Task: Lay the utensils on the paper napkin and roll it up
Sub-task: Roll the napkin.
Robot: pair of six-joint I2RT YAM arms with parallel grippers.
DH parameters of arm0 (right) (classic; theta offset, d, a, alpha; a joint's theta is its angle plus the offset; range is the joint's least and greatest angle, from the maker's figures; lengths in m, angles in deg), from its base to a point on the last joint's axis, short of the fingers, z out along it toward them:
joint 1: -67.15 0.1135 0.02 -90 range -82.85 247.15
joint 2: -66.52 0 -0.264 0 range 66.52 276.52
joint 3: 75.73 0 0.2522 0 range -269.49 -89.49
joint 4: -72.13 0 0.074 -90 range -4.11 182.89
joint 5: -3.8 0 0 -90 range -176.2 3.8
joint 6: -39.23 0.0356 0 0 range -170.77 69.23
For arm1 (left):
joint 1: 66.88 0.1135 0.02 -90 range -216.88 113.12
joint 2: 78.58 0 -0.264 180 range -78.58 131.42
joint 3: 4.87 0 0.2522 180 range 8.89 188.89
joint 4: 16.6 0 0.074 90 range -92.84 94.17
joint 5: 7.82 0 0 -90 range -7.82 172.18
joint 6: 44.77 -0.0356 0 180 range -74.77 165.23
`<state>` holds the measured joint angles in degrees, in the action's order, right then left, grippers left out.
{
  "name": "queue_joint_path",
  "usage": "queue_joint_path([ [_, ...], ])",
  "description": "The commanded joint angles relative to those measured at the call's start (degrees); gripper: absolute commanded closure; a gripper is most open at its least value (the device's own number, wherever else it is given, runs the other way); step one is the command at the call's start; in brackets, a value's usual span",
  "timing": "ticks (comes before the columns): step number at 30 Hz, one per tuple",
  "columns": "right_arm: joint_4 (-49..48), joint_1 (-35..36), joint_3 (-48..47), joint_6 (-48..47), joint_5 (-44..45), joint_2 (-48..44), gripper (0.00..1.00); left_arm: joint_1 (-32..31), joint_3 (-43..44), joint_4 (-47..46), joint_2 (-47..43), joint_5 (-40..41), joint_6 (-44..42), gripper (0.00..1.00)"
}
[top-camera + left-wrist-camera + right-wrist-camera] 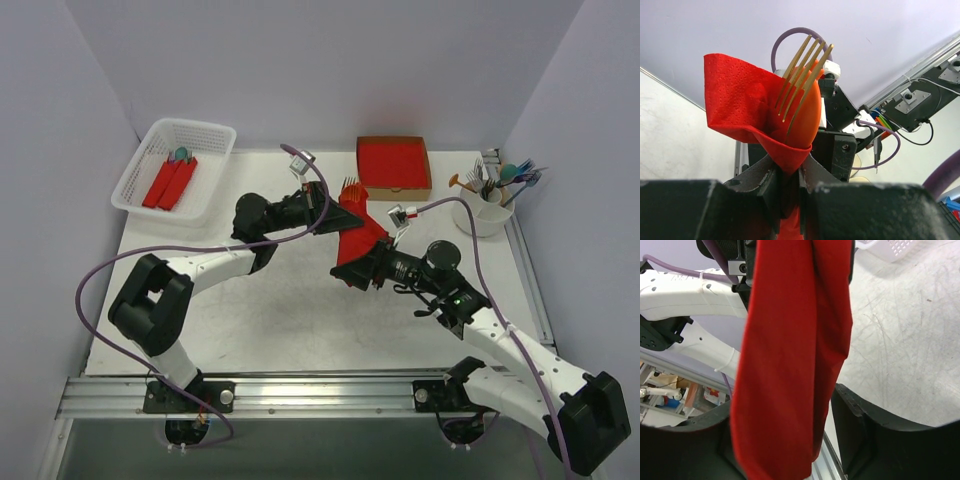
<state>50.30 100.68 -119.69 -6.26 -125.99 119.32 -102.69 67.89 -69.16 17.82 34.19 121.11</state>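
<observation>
The paper napkin (356,232) is a loose red roll held up above the table between the two arms. A gold fork (802,75) and an orange spoon bowl (809,112) stick out of its open top end. My left gripper (789,175) is shut on the napkin (740,95) just below that flared top. The roll's lower part (790,355) hangs between the fingers of my right gripper (785,407), which stands open. Its right finger (855,415) is clear of the paper by a gap. The other utensils (500,180) stand in a white cup at the back right.
A white basket (135,180) at the back left holds red rolls (170,183). A brown cardboard box (394,190) with a red stack sits at the back centre. The white cup (482,220) stands near the right edge. Purple cables loop over both arms.
</observation>
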Motion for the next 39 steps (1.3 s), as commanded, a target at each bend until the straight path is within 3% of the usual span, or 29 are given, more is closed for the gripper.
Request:
queue_joint_path([
  [1,-0.8,0.8,0.4,-1.1,-0.3,-1.1,0.48,0.4,2.4,-4.1,0.0,0.9,0.1,0.97],
  [2,-0.7,0.9,0.5,-1.2,-0.1,-1.2,0.55,0.4,2.4,-4.2,0.0,0.9,0.1,0.97],
  [3,-0.6,1.0,0.5,-1.1,-0.1,-1.2,0.71,0.4,2.4,-4.3,-0.1,0.9,0.2,0.97],
  [5,-0.3,1.1,0.5,-1.4,-0.2,-1.0,0.81,0.4,2.6,-4.2,0.0,0.9,0.2,0.97],
  [6,0.0,1.2,0.4,-1.5,-0.1,-0.9,0.96,0.5,2.5,-4.2,-0.1,1.0,0.3,0.98],
  [7,0.3,1.3,0.3,-1.6,0.0,-0.7,1.0,0.5,2.5,-4.3,-0.1,0.9,0.3,0.97],
  [11,0.5,1.6,0.7,-2.1,0.0,-0.7,0.97,0.5,2.3,-4.3,-0.1,0.9,0.3,0.97],
  [12,0.3,1.6,0.9,-2.1,0.0,-0.9,0.7,0.5,2.3,-4.3,-0.1,0.9,0.3,0.98],
  [14,-0.2,1.7,1.5,-1.9,0.2,-1.9,0.53,0.7,2.2,-4.3,-0.1,1.0,0.2,0.98],
  [20,1.8,2.3,1.7,-3.0,0.4,-2.1,0.44,0.6,2.5,-4.5,0.1,1.1,0.5,0.98],
  [22,2.2,2.5,1.8,-3.1,0.5,-2.3,0.56,0.6,2.6,-4.6,0.2,1.0,0.8,0.98],
  [23,2.4,2.5,1.7,-3.3,0.7,-2.5,0.66,0.6,2.5,-4.6,0.2,1.0,0.6,0.97],
  [24,2.6,2.5,1.5,-3.5,0.6,-2.5,0.82,0.6,2.4,-4.6,0.2,1.0,0.6,0.98],
  [26,3.4,2.5,1.1,-3.6,0.9,-2.6,0.97,0.6,2.3,-4.7,0.2,1.0,0.6,0.98],
  [29,3.8,2.6,0.8,-3.9,0.9,-2.4,1.0,0.6,1.9,-4.9,0.3,1.1,0.4,0.98],
  [30,3.8,2.6,1.1,-4.1,0.9,-2.5,0.75,0.6,1.8,-5.0,0.3,1.1,0.4,0.98],
  [32,3.4,2.6,1.5,-4.1,1.3,-3.7,0.46,0.6,1.7,-5.2,0.4,1.2,0.6,0.98],
  [35,4.3,2.5,1.5,-4.3,2.9,-5.5,0.33,0.6,1.6,-5.5,0.3,1.1,0.8,0.98],
  [39,5.9,2.5,-0.6,-5.5,3.5,-5.2,0.3,0.5,0.9,-6.0,0.2,1.4,1.0,0.98],
])
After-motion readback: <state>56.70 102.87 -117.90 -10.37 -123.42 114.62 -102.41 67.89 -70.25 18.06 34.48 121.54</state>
